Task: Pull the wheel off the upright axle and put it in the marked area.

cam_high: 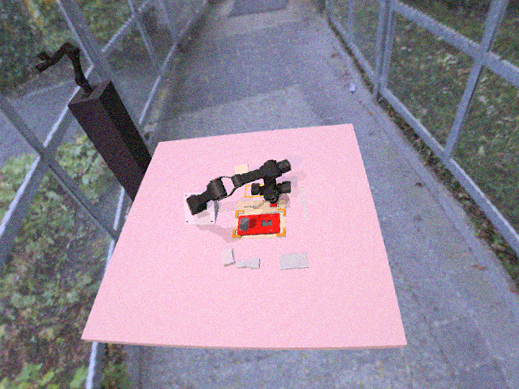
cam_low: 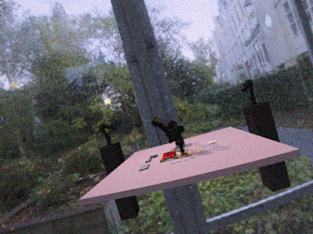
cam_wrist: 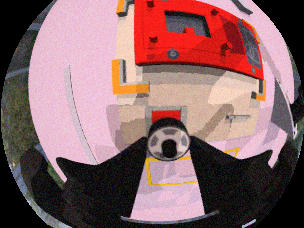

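The wheel (cam_wrist: 158, 143), with a black tyre and a pale spoked hub, sits around the dark upright axle (cam_wrist: 170, 146) beside a small red block (cam_wrist: 166, 115). My gripper (cam_wrist: 168, 140) (cam_high: 274, 202) (cam_low: 182, 151) points down and is shut on the wheel, one finger at each side of the tyre. In the top and exterior views the gripper hides the wheel. The marked area, a yellow outline (cam_wrist: 172, 184) (cam_high: 246, 191), lies on the table close to the wheel. The fingers cover part of it in the wrist view. Whether the wheel has risen on the axle I cannot tell.
A red panel (cam_high: 259, 224) (cam_wrist: 200, 50) with studs lies on a beige board between orange corner brackets (cam_wrist: 120, 87). A small grey latch-like piece (cam_wrist: 239, 117) is right of the wheel. Flat grey pieces (cam_high: 293, 261) (cam_high: 227, 257) lie nearer the top camera. A cream tile (cam_high: 241, 169) lies beyond the outline.
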Robot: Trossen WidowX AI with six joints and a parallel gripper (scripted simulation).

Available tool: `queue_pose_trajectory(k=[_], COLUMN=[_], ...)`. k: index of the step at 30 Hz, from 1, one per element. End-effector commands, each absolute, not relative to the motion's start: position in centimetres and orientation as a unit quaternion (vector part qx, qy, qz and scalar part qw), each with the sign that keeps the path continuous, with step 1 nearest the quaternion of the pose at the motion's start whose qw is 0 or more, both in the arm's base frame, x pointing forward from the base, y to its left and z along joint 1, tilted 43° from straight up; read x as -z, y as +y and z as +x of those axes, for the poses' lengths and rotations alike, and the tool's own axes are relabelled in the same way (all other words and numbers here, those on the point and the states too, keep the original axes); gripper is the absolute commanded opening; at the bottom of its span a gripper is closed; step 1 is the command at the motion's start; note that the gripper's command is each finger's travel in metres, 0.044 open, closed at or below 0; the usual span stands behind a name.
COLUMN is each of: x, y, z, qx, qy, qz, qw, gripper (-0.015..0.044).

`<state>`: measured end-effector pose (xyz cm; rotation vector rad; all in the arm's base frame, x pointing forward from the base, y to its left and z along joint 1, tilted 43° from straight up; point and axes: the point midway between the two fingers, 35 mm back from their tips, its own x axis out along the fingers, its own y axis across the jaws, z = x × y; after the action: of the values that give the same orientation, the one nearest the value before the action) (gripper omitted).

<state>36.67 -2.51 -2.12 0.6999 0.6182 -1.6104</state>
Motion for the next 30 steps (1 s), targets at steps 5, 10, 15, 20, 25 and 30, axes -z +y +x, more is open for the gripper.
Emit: queue_pose_trajectory(k=[5,10,15,20,25,30], x=[1.77,1.65,1.53,1.41,1.29,1.17], y=[-2.05,-1.93,-1.82,-1.71,-1.6,-1.48], z=[36.72,36.74,36.76,36.78,36.8,36.82], qx=[0.692,0.692,0.692,0.692,0.692,0.692], qy=[0.267,0.267,0.267,0.267,0.267,0.267], qz=[0.302,0.302,0.302,0.302,0.301,0.301], qw=[0.598,0.598,0.599,0.599,0.599,0.599], gripper=[0.0,0.0,0.0,0.0,0.0,0.0])
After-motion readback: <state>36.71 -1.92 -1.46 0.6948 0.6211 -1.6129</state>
